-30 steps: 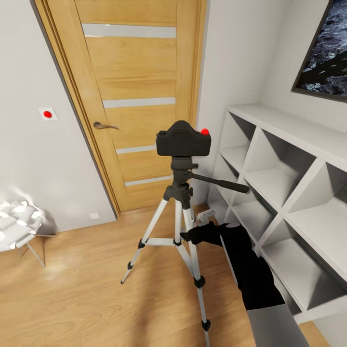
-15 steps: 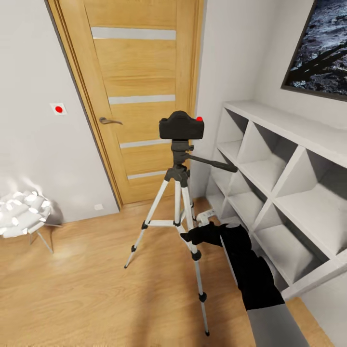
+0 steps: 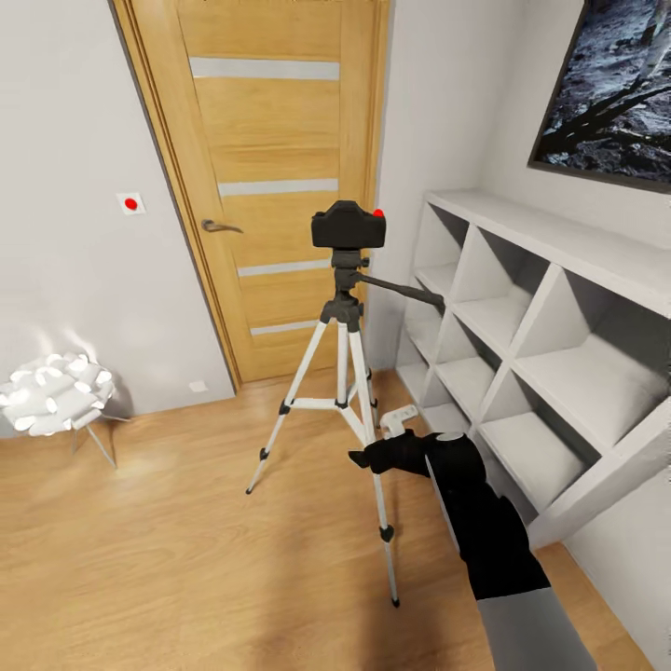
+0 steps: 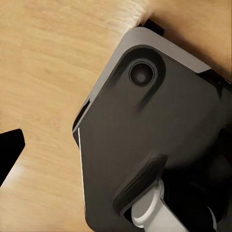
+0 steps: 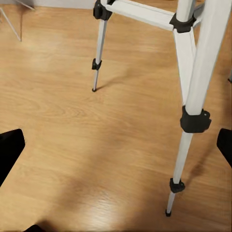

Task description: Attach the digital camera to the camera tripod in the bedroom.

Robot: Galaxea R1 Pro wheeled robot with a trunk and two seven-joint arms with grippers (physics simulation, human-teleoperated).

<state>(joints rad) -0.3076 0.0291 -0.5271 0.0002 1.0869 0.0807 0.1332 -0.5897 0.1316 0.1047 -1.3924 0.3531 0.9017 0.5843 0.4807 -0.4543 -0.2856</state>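
The black digital camera, red button at its top corner, sits on the head of the camera tripod, which stands on the wood floor before the door. The tripod's black pan handle points toward the shelving. My right gripper hangs low beside the tripod's near leg, apart from it. In the right wrist view the right gripper is open and holds nothing, with the silver legs ahead. My left gripper shows one black fingertip spread wide over the floor, next to my dark base.
A wooden door stands behind the tripod. White cube shelving runs along the right wall under a dark picture. A white spiky lamp stands at the left. A small white part of my right gripper shows by the shelving.
The whole head view has drawn back from the tripod, so tripod and camera look smaller and farther. The camera stays on the tripod head. My right arm keeps its pose.
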